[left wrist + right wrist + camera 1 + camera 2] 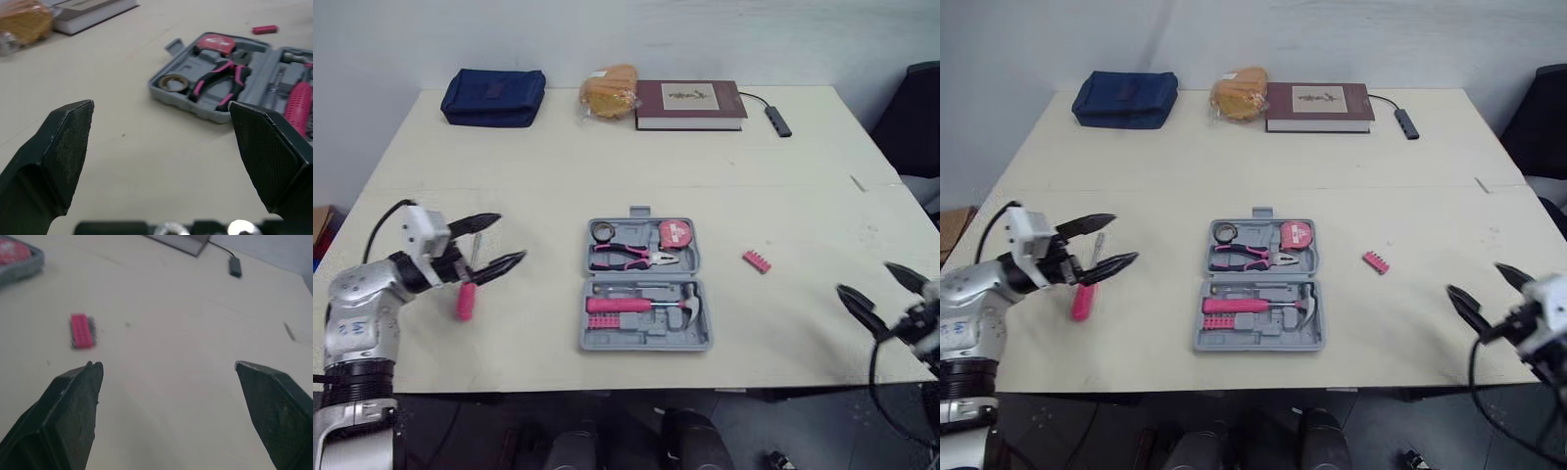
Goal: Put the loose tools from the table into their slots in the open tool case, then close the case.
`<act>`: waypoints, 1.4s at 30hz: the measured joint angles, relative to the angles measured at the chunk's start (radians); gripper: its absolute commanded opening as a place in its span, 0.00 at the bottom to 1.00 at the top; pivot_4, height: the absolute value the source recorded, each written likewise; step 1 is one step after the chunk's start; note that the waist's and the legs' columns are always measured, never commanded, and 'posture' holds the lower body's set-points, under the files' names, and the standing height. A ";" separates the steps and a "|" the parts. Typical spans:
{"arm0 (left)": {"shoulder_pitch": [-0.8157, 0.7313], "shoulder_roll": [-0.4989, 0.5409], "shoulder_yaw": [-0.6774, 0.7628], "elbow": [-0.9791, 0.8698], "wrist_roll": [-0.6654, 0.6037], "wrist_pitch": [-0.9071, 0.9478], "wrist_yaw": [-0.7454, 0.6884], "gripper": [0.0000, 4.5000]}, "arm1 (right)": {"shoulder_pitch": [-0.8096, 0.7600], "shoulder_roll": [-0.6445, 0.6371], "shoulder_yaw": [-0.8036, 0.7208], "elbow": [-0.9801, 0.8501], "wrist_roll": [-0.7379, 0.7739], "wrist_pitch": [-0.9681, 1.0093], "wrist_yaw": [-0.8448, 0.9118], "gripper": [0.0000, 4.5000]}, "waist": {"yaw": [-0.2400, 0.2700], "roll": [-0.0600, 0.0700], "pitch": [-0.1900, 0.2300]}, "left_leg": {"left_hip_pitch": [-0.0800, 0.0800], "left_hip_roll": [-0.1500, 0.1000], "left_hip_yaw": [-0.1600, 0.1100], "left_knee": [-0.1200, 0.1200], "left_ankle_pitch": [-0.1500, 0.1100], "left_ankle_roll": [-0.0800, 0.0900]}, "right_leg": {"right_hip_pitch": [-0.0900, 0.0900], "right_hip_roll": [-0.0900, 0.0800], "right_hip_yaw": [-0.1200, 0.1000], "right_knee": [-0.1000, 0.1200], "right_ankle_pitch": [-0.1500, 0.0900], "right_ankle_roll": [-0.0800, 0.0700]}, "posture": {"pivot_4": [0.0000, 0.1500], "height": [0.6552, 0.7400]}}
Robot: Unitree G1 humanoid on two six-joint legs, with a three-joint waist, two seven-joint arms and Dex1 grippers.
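Observation:
The grey tool case (645, 285) lies open in the middle of the table, holding pink-handled pliers (631, 257), a tape measure (675, 233), a tape roll (602, 231) and a pink-handled hammer (641, 305). A pink-handled screwdriver (467, 293) lies on the table at the left, just under my left gripper (489, 244), which is open and hovering above it. A small pink bit holder (756, 261) lies to the right of the case. My right gripper (879, 290) is open near the table's front right edge, with the bit holder (81, 331) ahead of it.
Along the far edge sit a navy pouch (494, 96), a bag of bread (609, 91), a dark red book (689, 104) and a small hub with a cable (777, 120). A dark chair (913, 117) stands past the right edge.

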 measured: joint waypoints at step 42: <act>-0.118 -0.050 -0.304 -0.349 -0.123 0.327 -0.200 1.00 | -0.482 0.046 0.367 0.359 -0.190 0.180 0.141 0.75 | 0.001 0.000 0.002 | -0.014 -0.001 -0.013 0.010 0.006 0.001 | 0.001 0.007 -0.012 -0.002 0.001 0.002 | 1.00 1.00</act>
